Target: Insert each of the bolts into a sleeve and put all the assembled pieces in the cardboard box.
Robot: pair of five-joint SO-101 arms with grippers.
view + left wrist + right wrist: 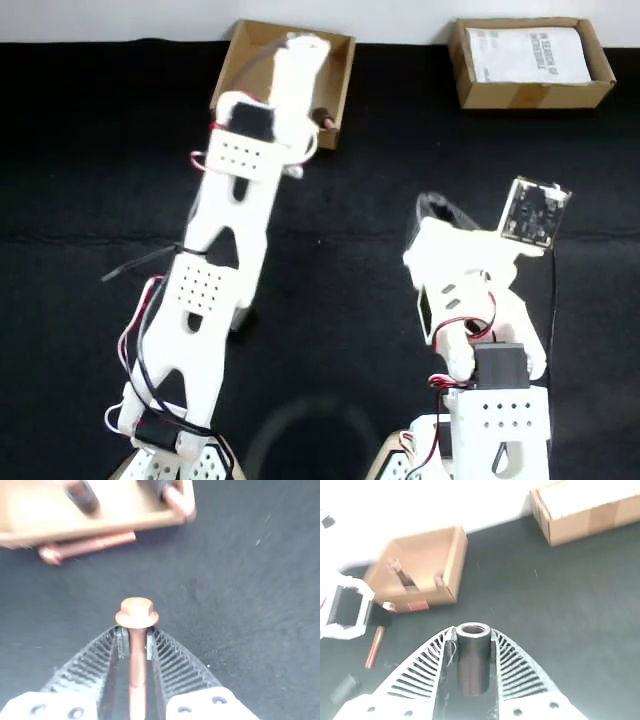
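- Clamped in left gripper (135, 635): bolt (136, 614), shank between narrow fingers (170, 665), head just past the tips; held near box (240, 60) at far edge of table (80, 150).
- Clamped in right gripper (472, 650): sleeve (472, 662), bore empty; held mid-table, well apart from the bolt.
- Not yet mated: held bolt and held sleeve.
- Apparently boxed already: at least two pieces (323, 117); exact count not readable.
- Lying on table near box: loose bolt (374, 647) and loose sleeve (344, 687).
- Judged roughly half done. Remaining: join held pair, box it, then assemble and box the loose pair.
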